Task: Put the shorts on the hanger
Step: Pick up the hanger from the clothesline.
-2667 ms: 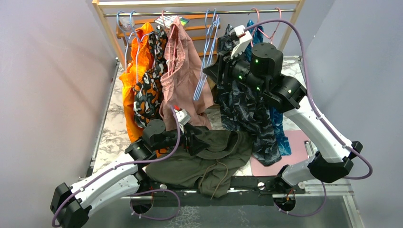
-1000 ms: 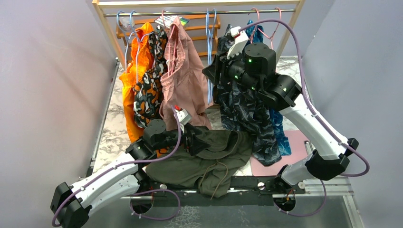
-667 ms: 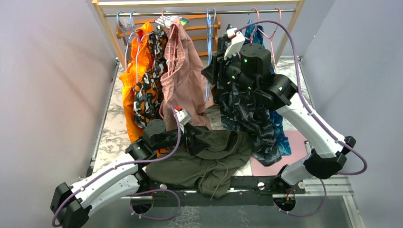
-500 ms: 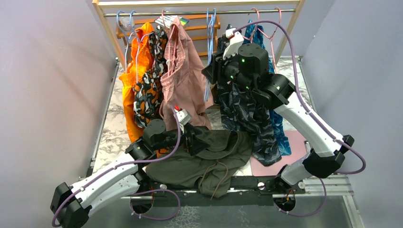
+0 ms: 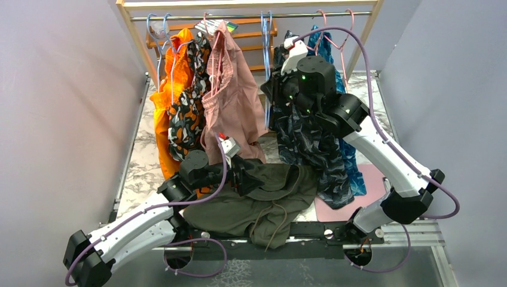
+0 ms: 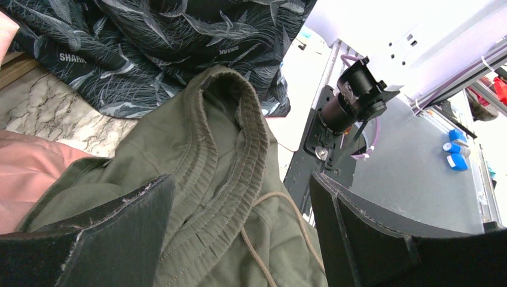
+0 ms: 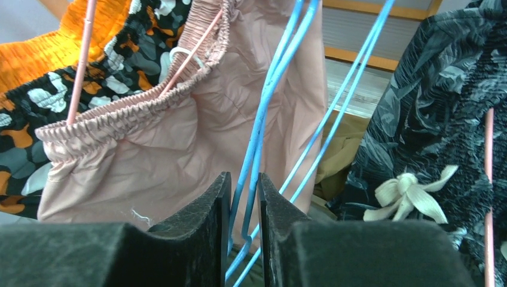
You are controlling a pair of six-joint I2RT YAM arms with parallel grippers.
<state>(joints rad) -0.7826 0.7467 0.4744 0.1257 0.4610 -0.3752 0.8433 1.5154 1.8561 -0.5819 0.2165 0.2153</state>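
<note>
Lying crumpled at the 6 o'clock edge of the marble desk, the shorts spread dark olive between the two arm bases, with the drawstring trailing toward the near rail. The left gripper sits low at the heap's 10 o'clock side. In its wrist view the left gripper stands wide open and holds nothing. The ribbed waistband of the shorts rises in a fold between and beyond the two fingers, and whether either pad touches the cloth I cannot tell. Past that fold, toward 12 o'clock, hangs the grey leaf-print shorts, its hem reaching down near the desk. The dusty-pink shorts hang at 11 o'clock of the olive heap. An orange garment and a black, orange and white patterned one hang further toward 10 o'clock. Between the pink and the grey garments the hanger drops from the metal rail as thin light-blue wires. The right gripper is raised to it at about 1 o'clock of the desk. In its own camera the right gripper is closed to a narrow slit, and the blue wires of the hanger run through the slit, pinched between the two dark fingers. The dusty-pink shorts lie at 10 o'clock and the grey leaf-print shorts at 3 o'clock.
</note>
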